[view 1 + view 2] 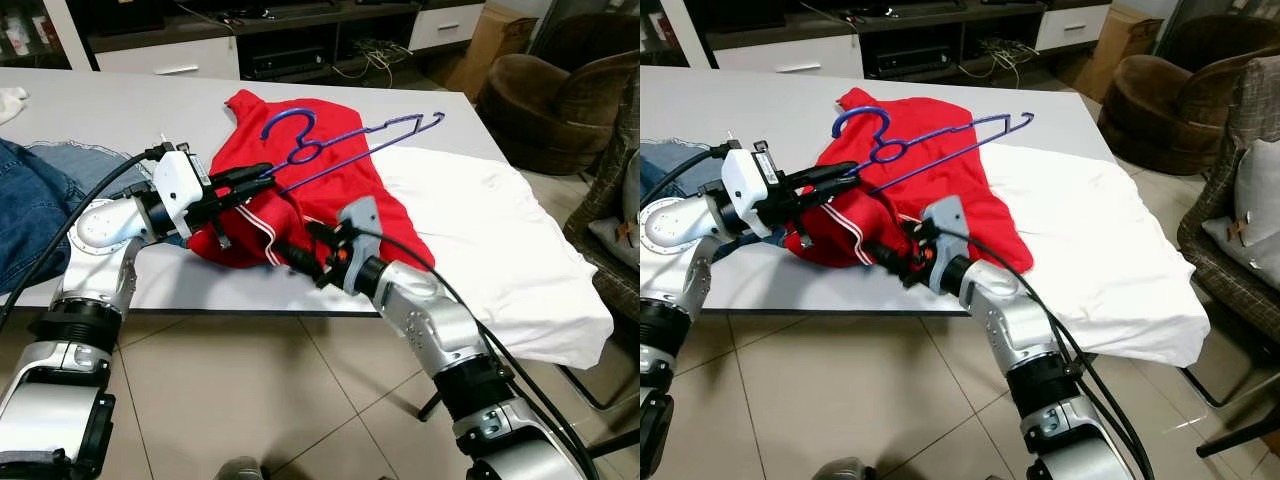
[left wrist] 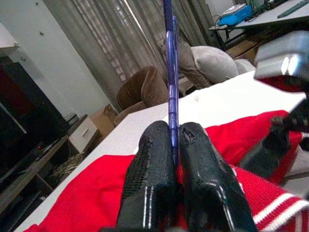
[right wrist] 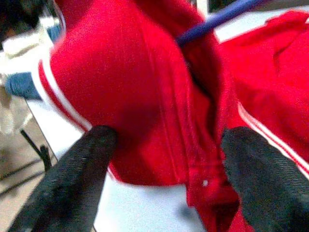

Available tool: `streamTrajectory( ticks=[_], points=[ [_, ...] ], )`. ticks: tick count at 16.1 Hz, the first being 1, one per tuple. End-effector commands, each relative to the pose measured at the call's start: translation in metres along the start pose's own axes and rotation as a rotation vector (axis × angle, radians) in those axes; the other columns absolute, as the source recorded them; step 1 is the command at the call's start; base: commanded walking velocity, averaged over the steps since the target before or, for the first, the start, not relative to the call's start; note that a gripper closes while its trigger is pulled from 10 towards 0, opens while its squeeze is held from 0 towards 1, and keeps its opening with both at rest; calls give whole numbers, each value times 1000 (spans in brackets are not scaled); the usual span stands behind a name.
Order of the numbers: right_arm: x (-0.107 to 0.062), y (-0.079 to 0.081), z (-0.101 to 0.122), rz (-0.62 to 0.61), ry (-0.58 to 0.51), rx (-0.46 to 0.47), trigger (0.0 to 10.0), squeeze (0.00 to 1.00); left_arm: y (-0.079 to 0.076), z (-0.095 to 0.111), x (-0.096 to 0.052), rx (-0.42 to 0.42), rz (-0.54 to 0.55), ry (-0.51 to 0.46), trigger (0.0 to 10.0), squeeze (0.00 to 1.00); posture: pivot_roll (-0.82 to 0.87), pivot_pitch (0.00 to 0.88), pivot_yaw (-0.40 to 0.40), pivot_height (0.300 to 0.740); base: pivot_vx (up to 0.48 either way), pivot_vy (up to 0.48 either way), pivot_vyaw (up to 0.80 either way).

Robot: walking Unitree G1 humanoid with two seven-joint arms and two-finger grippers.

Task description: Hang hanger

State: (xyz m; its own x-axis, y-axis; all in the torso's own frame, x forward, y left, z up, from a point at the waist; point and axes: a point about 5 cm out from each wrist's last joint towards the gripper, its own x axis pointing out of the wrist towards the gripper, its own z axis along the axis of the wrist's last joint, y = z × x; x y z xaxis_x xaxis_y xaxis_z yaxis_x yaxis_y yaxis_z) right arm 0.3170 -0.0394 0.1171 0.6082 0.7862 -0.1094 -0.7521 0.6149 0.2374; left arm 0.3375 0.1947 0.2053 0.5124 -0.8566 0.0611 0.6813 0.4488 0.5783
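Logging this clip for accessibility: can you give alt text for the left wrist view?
The left claw is shut on a thin blue hanger that rises straight up from its fingertips, above a red garment lying on a white table.

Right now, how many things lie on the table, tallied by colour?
Red: 1, the red garment
Purple-blue: 1, the hanger, held by the left gripper
White: 2, the white shirt and a white cloth at the far left edge
Blue denim: 1, the jeans
Total: 5
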Motion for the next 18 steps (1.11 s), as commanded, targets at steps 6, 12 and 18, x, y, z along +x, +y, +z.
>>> streamTrajectory(
  ticks=[6, 12, 18],
  points=[
    [-9, -46, -16, -422, 115, -79, 0, 0, 2, 3, -1, 12, 13, -8, 0, 0, 92, 19, -48, 740, 0, 0, 0],
    [-29, -78, 15, -640, -43, -102, 0, 0, 2, 3, -3, 12, 28, -6, 0, 0, 92, 19, -48, 740, 0, 0, 0],
    [-38, -88, 39, -730, -170, -102, 0, 0, 3, 3, -2, 11, 37, -10, 0, 0, 81, 17, -47, 740, 0, 0, 0]
  ],
)
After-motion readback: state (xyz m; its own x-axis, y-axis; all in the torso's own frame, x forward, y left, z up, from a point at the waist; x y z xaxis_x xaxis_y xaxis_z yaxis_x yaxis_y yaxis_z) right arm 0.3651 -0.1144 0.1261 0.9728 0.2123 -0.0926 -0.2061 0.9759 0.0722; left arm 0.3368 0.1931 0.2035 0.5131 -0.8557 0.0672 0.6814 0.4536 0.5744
